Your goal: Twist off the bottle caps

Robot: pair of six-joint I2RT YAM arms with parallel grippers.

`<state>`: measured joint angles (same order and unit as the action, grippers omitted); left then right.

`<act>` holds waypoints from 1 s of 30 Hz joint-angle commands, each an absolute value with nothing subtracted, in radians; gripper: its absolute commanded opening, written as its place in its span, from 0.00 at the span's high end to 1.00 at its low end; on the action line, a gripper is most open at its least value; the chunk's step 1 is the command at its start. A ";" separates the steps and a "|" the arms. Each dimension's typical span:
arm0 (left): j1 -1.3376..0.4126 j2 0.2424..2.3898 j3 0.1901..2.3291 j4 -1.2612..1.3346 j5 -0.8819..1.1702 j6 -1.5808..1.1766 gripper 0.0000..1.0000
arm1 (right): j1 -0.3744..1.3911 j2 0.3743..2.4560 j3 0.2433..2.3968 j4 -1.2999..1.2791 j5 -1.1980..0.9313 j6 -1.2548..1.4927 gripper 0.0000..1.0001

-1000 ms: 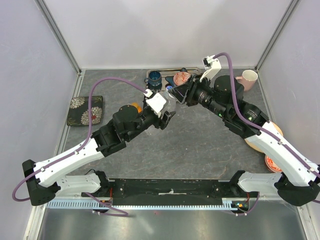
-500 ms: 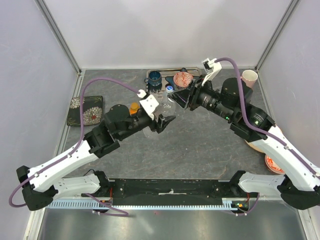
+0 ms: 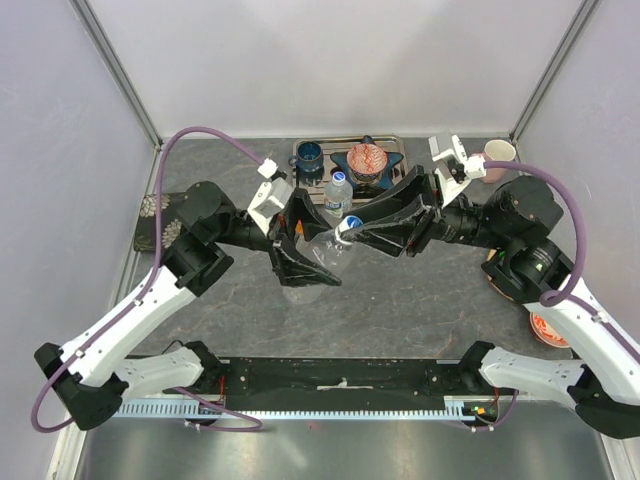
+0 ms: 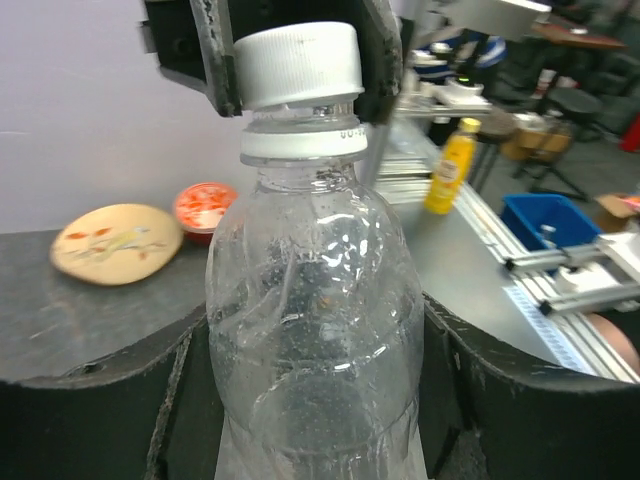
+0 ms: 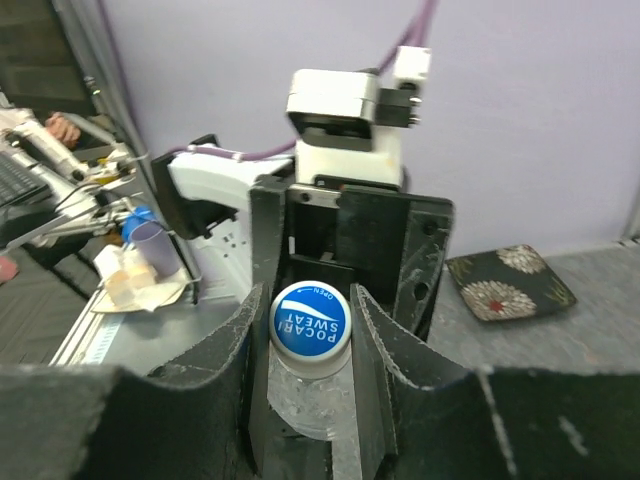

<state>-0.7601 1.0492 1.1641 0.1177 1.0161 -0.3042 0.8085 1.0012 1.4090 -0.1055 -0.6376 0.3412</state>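
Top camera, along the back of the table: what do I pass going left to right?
Floral plate → blue mug → labelled water bottle → red patterned bowl → pink mug.

Pale lilac walls [image 3: 330, 60], edged by slanting aluminium posts [image 3: 118, 70], enclose an evenly lit grey stone-patterned tabletop [image 3: 420, 300] filling the frame's centre.

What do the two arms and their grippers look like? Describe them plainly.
The left arm and right arm have white lower segments and black joints. A purple cable loops along each to a white wrist block. The left gripper and right gripper carry broad black fingers.
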 commanded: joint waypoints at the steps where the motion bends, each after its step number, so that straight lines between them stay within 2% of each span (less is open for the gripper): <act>1: -0.689 1.097 1.124 0.515 1.296 -0.674 0.53 | 0.816 1.002 1.384 0.087 -0.937 0.437 1.00; 8: -0.686 1.163 1.121 0.702 1.368 -0.839 0.53 | 0.816 1.003 1.353 0.228 -1.066 0.554 1.00; 14: -0.680 1.184 1.118 0.704 1.387 -0.839 0.53 | 0.818 0.993 1.328 0.370 -1.121 0.661 1.00; 17: -0.667 1.187 1.108 0.704 1.374 -0.828 0.53 | 0.816 0.982 1.335 0.334 -1.089 0.631 1.00; 20: -0.655 1.183 1.095 0.670 1.352 -0.796 0.53 | 0.816 0.963 1.344 0.293 -0.990 0.601 1.00; 25: -0.649 1.163 1.083 0.522 1.309 -0.674 0.53 | 0.816 0.927 1.413 0.089 -0.653 0.485 1.00; 30: -0.649 1.131 1.068 0.430 1.266 -0.589 0.53 | 0.816 0.870 1.402 0.002 -0.352 0.385 1.00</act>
